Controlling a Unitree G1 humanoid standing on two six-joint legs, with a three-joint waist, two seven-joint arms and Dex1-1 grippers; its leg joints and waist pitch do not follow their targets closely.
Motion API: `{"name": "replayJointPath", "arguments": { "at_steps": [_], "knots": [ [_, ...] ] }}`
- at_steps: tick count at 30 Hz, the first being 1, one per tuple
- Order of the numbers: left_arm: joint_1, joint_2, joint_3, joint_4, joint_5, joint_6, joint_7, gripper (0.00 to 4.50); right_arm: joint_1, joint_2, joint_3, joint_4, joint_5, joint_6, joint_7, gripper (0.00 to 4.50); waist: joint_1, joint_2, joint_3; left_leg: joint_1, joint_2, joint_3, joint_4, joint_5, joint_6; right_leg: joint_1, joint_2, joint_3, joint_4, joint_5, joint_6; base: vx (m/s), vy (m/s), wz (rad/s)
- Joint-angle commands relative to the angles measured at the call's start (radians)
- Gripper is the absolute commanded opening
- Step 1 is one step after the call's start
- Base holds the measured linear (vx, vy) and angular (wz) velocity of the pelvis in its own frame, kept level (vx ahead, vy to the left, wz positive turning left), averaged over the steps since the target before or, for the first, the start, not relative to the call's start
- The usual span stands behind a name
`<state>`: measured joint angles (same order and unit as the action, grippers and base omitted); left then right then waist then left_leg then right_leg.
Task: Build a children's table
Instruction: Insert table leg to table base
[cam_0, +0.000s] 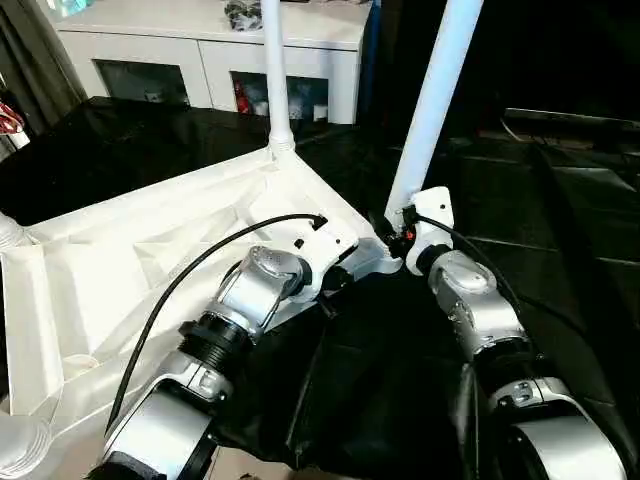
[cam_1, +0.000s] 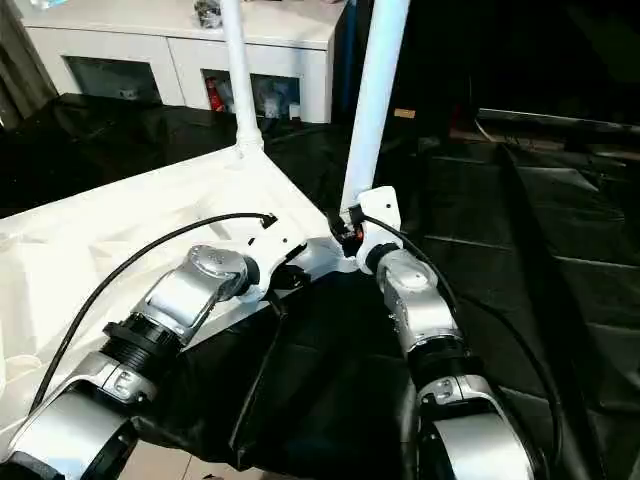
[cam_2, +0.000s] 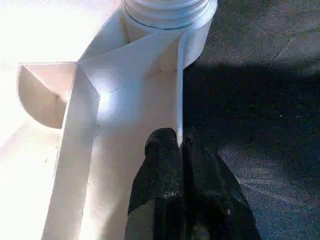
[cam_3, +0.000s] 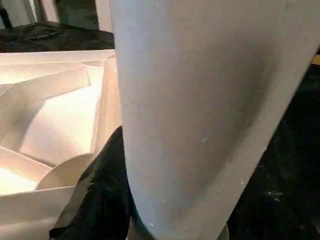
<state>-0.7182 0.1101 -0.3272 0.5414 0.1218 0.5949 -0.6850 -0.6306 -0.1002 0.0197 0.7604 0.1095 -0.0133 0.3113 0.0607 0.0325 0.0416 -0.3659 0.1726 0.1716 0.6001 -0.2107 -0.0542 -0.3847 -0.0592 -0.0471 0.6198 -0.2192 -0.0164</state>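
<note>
Black sheeting (cam_0: 560, 220) under upturned table top (cam_0: 120, 260); white cabinet (cam_0: 210, 45) behind

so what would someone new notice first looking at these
Probably the white table top lying upside down on the black floor covering, ribs up, with two white legs rising from its right-hand corners. The right gripper is closed around the base of the nearer leg. The left gripper pinches the top's rim just below that corner.
</note>
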Motion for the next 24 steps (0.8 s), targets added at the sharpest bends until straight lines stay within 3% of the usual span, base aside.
{"name": "replayJointPath", "arguments": {
  "at_steps": [1, 4, 7, 9, 14, 17, 19, 21, 24],
  "knots": [
    [-0.042, 0.004, 0.013, -0.044, 0.001, -0.012, 0.025, 0.0, 0.057, 0.028, 0.025, 0.103, -0.009, 0.059, 0.022, 1.9, 0.008, 0.007, -0.05, 0.005, 0.057, -0.024, -0.079, -0.162, 0.043, 0.05, -0.094, 0.047, -0.078, -0.051, -0.276, 0.0, 0.0, 0.0],
    [-0.04, 0.007, 0.008, -0.049, -0.003, -0.021, 0.004, 0.0, 0.049, 0.024, 0.013, 0.099, 0.005, 0.056, 0.037, 2.6, 0.008, 0.008, -0.051, 0.006, 0.058, -0.024, -0.08, -0.155, 0.043, 0.049, -0.094, 0.047, -0.076, -0.037, -0.275, 0.0, 0.0, 0.0],
    [-0.033, 0.015, 0.003, -0.067, -0.008, -0.026, -0.018, 0.0, 0.041, 0.018, 0.003, 0.089, 0.013, 0.048, 0.053, 2.79, 0.009, 0.008, -0.055, 0.002, 0.057, -0.024, -0.075, -0.105, 0.061, 0.053, -0.093, 0.045, -0.067, 0.058, -0.293, 0.0, 0.0, 0.0],
    [-0.03, 0.018, 0.001, -0.075, -0.012, -0.028, -0.026, 0.0, 0.037, 0.016, -0.001, 0.086, 0.017, 0.039, 0.068, 3.08, 0.009, 0.011, -0.056, 0.003, 0.058, -0.024, -0.074, -0.091, 0.073, 0.053, -0.094, 0.044, -0.064, 0.081, -0.298, 0.0, 0.0, 0.0],
    [-0.014, 0.043, -0.019, -0.102, -0.024, -0.07, -0.089, 0.0, 0.03, -0.005, -0.009, 0.039, 0.039, 0.009, 0.158, 3.4, 0.011, 0.006, -0.059, -0.002, 0.056, -0.022, -0.067, -0.06, 0.103, 0.057, -0.096, 0.044, -0.059, 0.126, -0.311, 0.0, 0.0, 0.0],
    [-0.008, 0.057, -0.024, -0.114, -0.032, -0.086, -0.119, 0.0, 0.032, -0.029, 0.004, 0.0, 0.035, 0.006, 0.196, 3.53, 0.018, 0.011, -0.064, -0.005, 0.054, -0.021, -0.056, 0.016, 0.141, 0.055, -0.095, 0.043, -0.048, 0.202, -0.317, 0.0, 0.0, 0.0],
    [0.001, 0.078, -0.032, -0.121, -0.039, -0.116, -0.157, 0.0, 0.045, -0.065, 0.025, -0.053, 0.025, 0.009, 0.252, 3.73, 0.027, 0.011, -0.073, -0.009, 0.052, -0.02, -0.042, 0.1, 0.179, 0.052, -0.087, 0.041, -0.031, 0.319, -0.316, 0.0, 0.0, 0.0],
    [0.009, 0.098, -0.033, -0.124, -0.051, -0.141, -0.197, 0.0, 0.067, -0.112, 0.05, -0.112, 0.02, 0.019, 0.331, 3.73, 0.032, 0.011, -0.069, -0.01, 0.054, -0.019, -0.041, 0.094, 0.199, 0.047, -0.088, 0.039, -0.033, 0.32, -0.316, 0.0, 0.0, 0.0],
    [0.02, 0.117, -0.03, -0.124, -0.072, -0.172, -0.25, 0.0, 0.101, -0.172, 0.076, -0.184, 0.02, 0.033, 0.438, 3.73, 0.039, 0.01, -0.065, -0.01, 0.056, -0.019, -0.043, 0.049, 0.196, 0.048, -0.089, 0.038, -0.04, 0.252, -0.31, 0.0, 0.0, 0.0]
  ]
}}
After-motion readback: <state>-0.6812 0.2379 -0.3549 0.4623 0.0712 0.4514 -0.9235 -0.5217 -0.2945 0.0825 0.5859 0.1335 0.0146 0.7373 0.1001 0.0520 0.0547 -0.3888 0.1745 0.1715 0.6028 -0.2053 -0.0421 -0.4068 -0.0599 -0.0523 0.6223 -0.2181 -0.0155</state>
